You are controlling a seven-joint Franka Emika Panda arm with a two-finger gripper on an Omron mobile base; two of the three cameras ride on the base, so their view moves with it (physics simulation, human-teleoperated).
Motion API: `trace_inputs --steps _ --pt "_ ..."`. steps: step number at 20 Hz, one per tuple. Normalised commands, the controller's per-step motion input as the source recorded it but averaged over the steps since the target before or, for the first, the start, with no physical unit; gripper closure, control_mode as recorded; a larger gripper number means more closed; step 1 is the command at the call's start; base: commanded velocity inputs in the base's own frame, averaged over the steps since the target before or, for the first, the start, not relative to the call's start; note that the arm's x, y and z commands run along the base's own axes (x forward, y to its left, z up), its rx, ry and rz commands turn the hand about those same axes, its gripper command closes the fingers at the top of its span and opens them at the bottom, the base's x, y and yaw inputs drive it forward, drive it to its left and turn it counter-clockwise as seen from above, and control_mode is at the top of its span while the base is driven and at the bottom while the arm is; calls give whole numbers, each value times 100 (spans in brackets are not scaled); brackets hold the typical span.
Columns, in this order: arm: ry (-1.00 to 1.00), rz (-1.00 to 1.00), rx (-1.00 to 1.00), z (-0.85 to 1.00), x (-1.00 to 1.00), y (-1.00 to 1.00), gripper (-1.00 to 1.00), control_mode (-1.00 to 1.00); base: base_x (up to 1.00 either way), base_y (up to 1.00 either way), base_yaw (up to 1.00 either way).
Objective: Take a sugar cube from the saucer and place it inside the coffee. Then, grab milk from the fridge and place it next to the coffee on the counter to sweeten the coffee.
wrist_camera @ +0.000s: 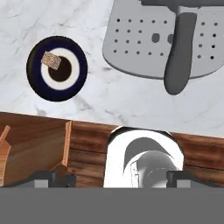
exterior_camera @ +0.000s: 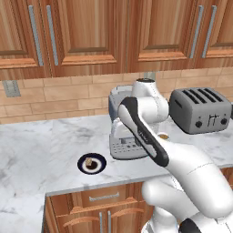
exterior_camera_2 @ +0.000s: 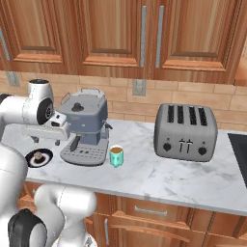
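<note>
Tan sugar cube [wrist_camera: 52,60] rests on the navy saucer [wrist_camera: 36,82] on the marble counter [wrist_camera: 131,103]; gripper [wrist_camera: 116,178] fingers spread wide, holding nothing.

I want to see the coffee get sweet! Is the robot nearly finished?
Not yet, nothing looks done. The sugar cube still lies on the saucer, and the coffee waits beside the espresso machine with no milk next to it. The gripper hangs above the counter, jaws open and empty. Both steps are left.
</note>
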Motion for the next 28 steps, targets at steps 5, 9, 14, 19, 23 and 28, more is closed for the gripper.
trace_inputs --steps 5,9,14,19,23,28 --pt "15 -7 0 -47 47 100 -100 -100 0 0 0" --pt "14 -8 -2 -31 87 80 -100 -100 0 0 0" --pt "17 0 -1 -29 16 44 -100 -100 0 0 0" --pt "5 0 -8 -80 2 57 -100 -100 0 0 0" --pt "-3 0 -3 -50 19 47 -100 -100 0 0 0" --pt "-8 0 0 -33 25 16 -100 -100 0 0 0"
